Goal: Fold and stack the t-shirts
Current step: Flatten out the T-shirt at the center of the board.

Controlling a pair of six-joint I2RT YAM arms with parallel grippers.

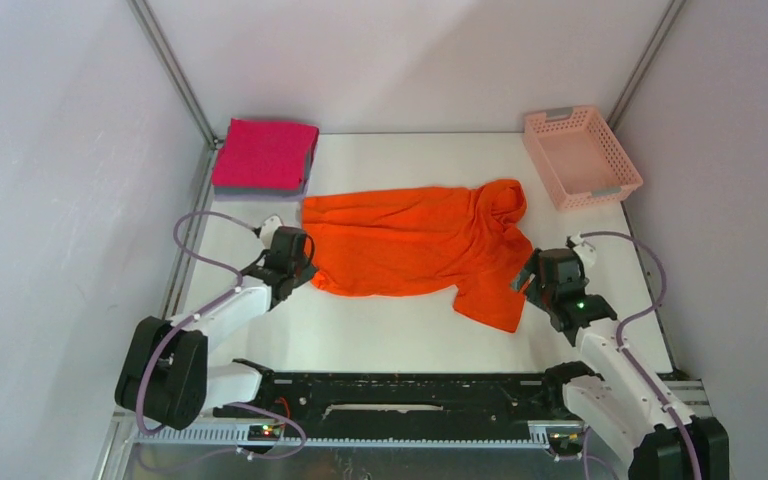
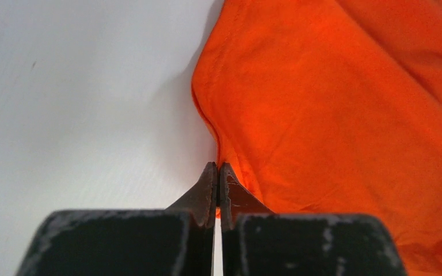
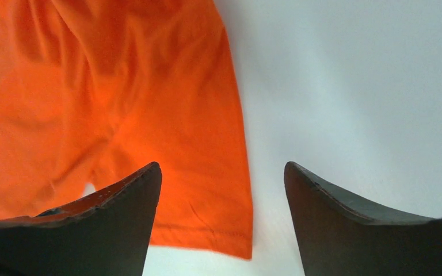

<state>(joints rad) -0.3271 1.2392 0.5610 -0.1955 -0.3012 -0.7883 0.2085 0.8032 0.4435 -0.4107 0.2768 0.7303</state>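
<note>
**Task items.** The orange t-shirt (image 1: 410, 240) lies spread on the white worktop (image 1: 380, 330), roughly at its centre. Its body runs left to right, and the collar end is bunched at the right. One short sleeve points toward the near right. A folded magenta t-shirt (image 1: 265, 153) sits at the far-left corner on top of a folded grey t-shirt (image 1: 309, 172); only a thin edge of the grey one shows. A pale pink lattice basket (image 1: 542, 165) stands at the far-right corner, well apart from the shirts.

**Left pincer.** The left pincer (image 1: 308, 266) is at the shirt's left edge, near its lower corner. In the left wrist view the left pincer (image 2: 218, 167) has its jaws pressed together. The edge of the orange t-shirt (image 2: 334, 115) is drawn up into the tips — a pinch on the cloth.

**Right pincer.** The right pincer (image 1: 525, 278) is at the sleeve on the near right. In the right wrist view the right pincer (image 3: 221, 167) stands wide and holds nothing. One finger is over the orange t-shirt (image 3: 92, 103) and the other is over bare worktop — the sleeve's side edge runs between them.
</note>
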